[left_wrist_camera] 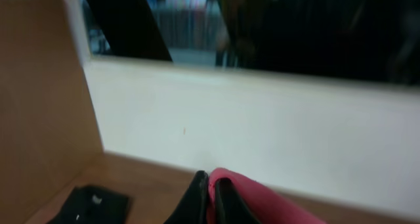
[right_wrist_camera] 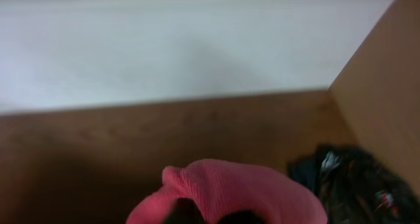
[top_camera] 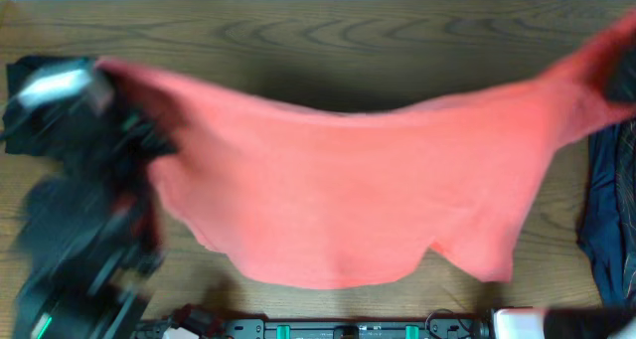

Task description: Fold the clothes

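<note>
Coral T-shirt (top_camera: 348, 190): one, pinched by left fingers (left_wrist_camera: 199, 192), right fingers (right_wrist_camera: 237, 219) (black garment (left_wrist_camera: 92, 204), blue garment (top_camera: 608, 220)).

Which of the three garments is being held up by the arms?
The red T-shirt, stretched between the left gripper and right gripper; the dark blue garment and the black garment lie on the table.

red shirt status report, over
Left gripper shut on coral-red T-shirt, right gripper too. Shirt stretched between them over table. Dark blue garment at right edge, black garment far left.
</note>
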`<state>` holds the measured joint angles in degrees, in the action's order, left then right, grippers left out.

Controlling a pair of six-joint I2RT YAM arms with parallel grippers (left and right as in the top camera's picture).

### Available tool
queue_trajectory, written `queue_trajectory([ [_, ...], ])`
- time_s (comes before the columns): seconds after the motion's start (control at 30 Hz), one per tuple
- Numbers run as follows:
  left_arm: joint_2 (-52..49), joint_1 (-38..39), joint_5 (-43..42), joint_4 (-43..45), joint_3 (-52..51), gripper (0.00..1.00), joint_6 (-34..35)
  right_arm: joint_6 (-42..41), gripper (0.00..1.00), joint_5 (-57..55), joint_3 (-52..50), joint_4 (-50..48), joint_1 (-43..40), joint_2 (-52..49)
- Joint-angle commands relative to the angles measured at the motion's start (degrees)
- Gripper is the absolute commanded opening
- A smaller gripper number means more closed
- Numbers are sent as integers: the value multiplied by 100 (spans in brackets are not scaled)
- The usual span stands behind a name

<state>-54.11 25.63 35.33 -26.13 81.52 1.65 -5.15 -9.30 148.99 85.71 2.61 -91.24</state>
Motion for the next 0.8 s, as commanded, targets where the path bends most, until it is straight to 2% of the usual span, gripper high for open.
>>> queue_trajectory([
  [0.0,-988,-35,267,59,22,6,-52,-125,1,103,-39,-20,39,-1045],
  [0.17,-2326,-334,269,527,22,6,-33,-90,1,269,-39,-249,26,-2227],
  [0.37,-3423,-938,258,1274,22,6,-31,160,1,317,-39,-581,-236,-3075],
  [0.53,-3987,-1462,-293,1360,22,6,-7,313,1,315,-39,-713,-479,-3407],
  [0.77,-4430,-1727,-343,1340,22,6,140,422,1,551,-48,-702,-702,-3532],
])
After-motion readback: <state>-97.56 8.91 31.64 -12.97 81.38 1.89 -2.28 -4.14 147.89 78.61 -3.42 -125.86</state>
